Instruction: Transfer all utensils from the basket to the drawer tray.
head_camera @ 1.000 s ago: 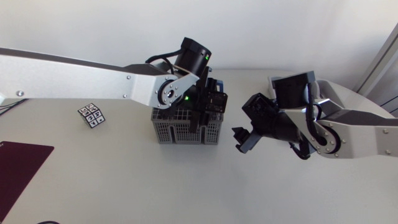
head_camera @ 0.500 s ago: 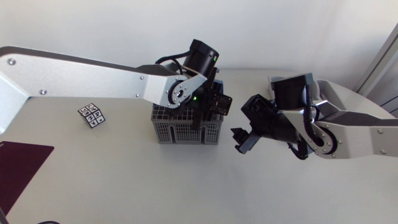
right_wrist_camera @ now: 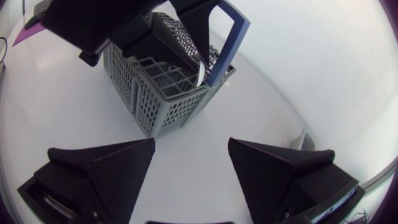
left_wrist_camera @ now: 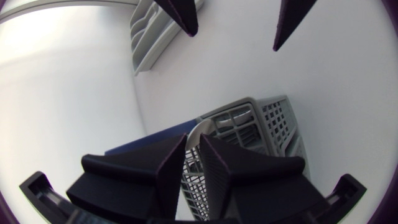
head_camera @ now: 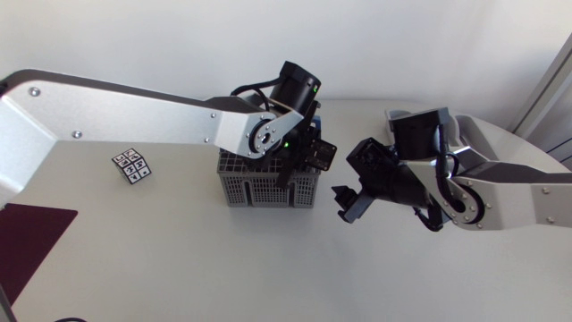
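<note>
A grey mesh basket (head_camera: 268,186) with a blue handle (right_wrist_camera: 227,43) stands mid-table. My left gripper (head_camera: 299,154) hangs over the basket's right end. Its fingers (left_wrist_camera: 171,165) stand almost together on either side of a silver utensil (left_wrist_camera: 200,126), whose handle rises out of a basket cell (right_wrist_camera: 200,73). My right gripper (head_camera: 349,201) is to the right of the basket, open and holding nothing (right_wrist_camera: 193,168). The pale drawer tray (left_wrist_camera: 149,31) lies at the back right, and my right arm hides most of it (head_camera: 396,116).
A small black-and-white patterned cube (head_camera: 131,165) sits left of the basket. A dark maroon mat (head_camera: 22,237) lies at the table's left front. Open table stretches in front of the basket.
My left gripper's fingers have drawn together around the utensil over the basket, and the left arm has shifted slightly right. The right arm has stayed where it was.
</note>
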